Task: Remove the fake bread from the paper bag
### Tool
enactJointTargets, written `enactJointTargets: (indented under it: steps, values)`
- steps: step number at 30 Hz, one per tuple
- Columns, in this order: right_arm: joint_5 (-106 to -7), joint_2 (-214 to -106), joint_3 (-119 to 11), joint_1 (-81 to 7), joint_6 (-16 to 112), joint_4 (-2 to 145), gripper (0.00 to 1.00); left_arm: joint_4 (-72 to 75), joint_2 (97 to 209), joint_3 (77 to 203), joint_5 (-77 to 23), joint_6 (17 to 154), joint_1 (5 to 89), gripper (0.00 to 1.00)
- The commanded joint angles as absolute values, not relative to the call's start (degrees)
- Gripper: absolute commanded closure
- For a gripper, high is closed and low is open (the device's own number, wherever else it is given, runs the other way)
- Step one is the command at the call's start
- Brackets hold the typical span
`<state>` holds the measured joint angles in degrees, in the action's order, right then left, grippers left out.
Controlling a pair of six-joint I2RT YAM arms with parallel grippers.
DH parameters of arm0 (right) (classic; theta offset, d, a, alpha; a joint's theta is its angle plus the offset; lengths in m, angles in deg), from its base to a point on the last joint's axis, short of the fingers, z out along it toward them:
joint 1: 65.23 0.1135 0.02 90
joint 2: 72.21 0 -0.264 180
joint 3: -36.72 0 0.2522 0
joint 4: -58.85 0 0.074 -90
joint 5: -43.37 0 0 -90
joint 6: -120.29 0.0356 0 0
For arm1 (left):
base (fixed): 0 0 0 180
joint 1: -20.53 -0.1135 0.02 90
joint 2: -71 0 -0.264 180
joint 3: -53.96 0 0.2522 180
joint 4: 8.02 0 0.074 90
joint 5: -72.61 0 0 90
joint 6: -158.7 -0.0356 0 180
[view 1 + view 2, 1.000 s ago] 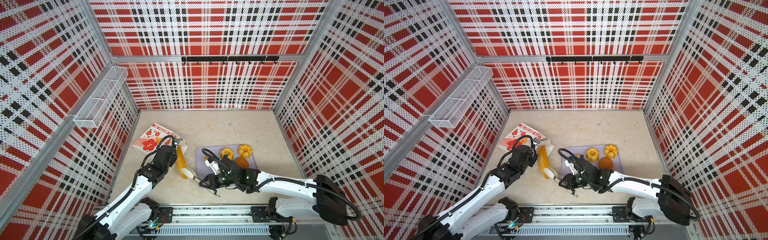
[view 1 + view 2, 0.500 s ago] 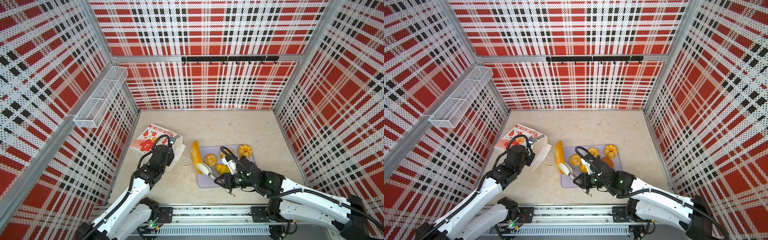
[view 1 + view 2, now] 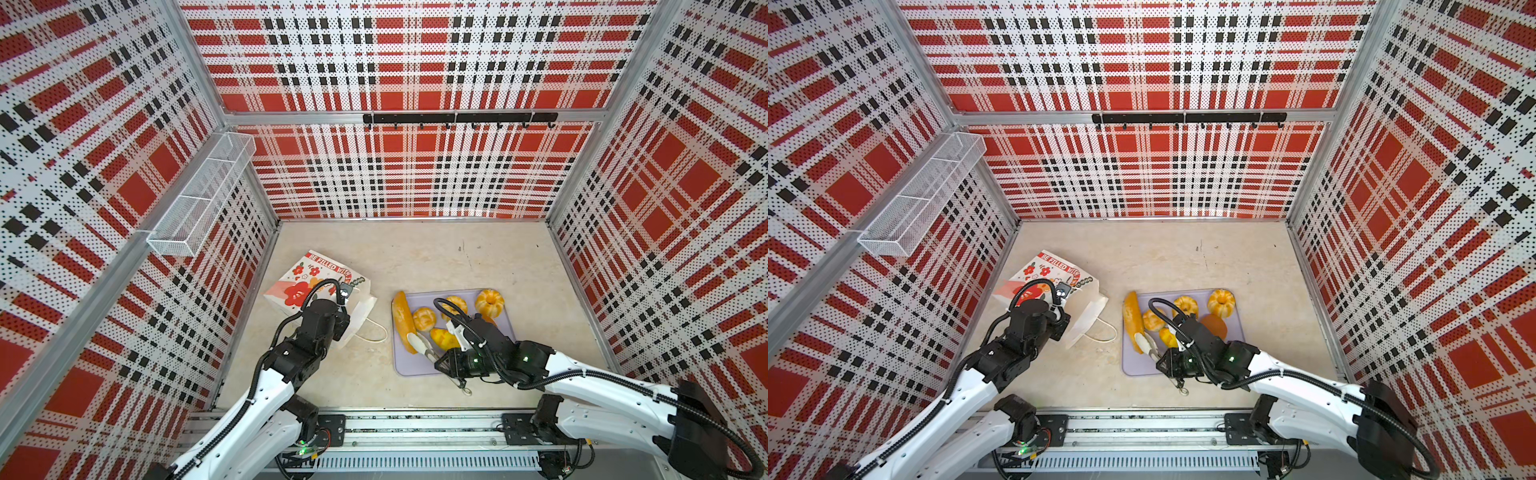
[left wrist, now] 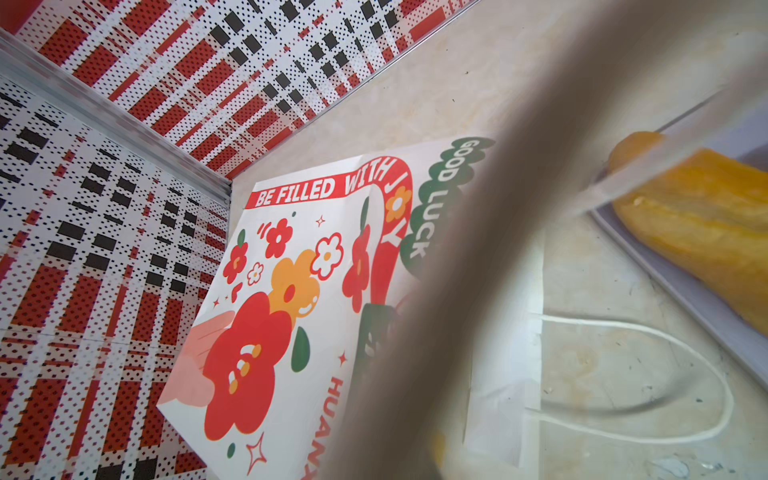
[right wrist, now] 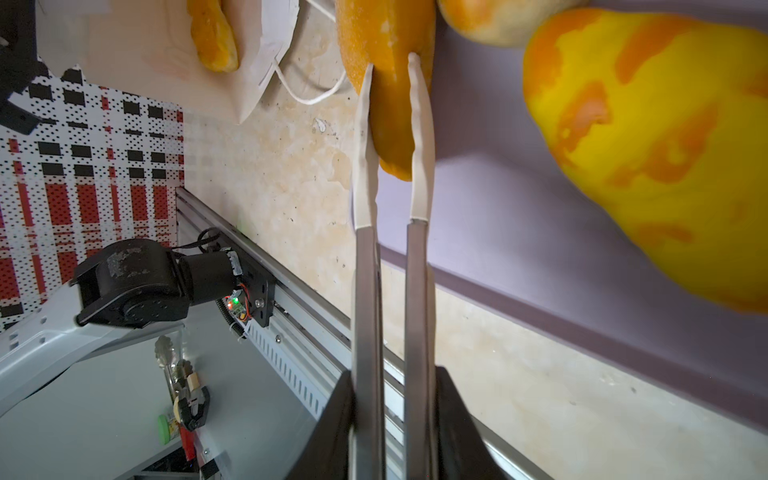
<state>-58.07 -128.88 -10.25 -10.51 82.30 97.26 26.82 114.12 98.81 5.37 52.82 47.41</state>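
Nearest the rail, the right tool (image 5: 392,386) is clamped on a pair of tongs (image 5: 365,291). The tong tips squeeze the tapered end of a long loaf (image 5: 392,104), which lies along the bag-side rim of the lavender tray (image 3: 409,368). Glossy toy bread like that is probably light and stiff but slick, so I'd grab nearer the fat middle; an end grip could let it swivel. Other buns (image 3: 489,301) crowd the tray, with a bare patch only at the near corner.

Over to the left, the paper bag (image 3: 299,282) lies on its side on the table (image 3: 457,257), with a bread (image 5: 214,37) showing inside its mouth. The left tool (image 3: 343,322) is closed, seemingly pinching the floppy rim. The cord handle (image 3: 376,332) could snag. Loads of open table behind.
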Motion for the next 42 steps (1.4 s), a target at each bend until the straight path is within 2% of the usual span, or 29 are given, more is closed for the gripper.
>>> enactJointTargets:
  steps: [1, 7, 12, 21, 31, 34, 42]
  values:
    - [-52.64, -124.39, -11.62, -12.97, 80.95, 105.57, 1.00, 26.09, 113.54, 98.23, 5.91, 53.41, 47.73, 1.00]
    - [-54.90, -121.73, -12.43, -14.43, 78.78, 108.74, 1.00, 25.78, 113.67, 97.90, 5.63, 53.56, 48.03, 1.00]
    - [-60.19, -122.56, -11.92, -13.38, 80.44, 99.73, 1.00, 25.82, 113.80, 97.87, 5.80, 53.65, 48.32, 1.00]
    - [-63.59, -125.96, -8.38, -10.67, 88.25, 82.15, 1.00, 25.82, 113.71, 97.52, 6.25, 53.33, 48.76, 1.00]
    - [-62.24, -126.68, -0.13, -9.07, 93.76, 76.91, 1.00, 25.72, 113.66, 97.39, 6.51, 53.05, 48.99, 1.00]
    - [-60.78, -124.37, 1.02, -8.71, 94.28, 79.73, 0.81, 25.80, 113.93, 97.41, 6.51, 53.05, 48.95, 1.00]
    - [-55.25, -114.00, -0.80, -8.84, 92.56, 95.15, 0.66, 25.66, 114.16, 97.44, 6.51, 52.96, 49.05, 1.00]
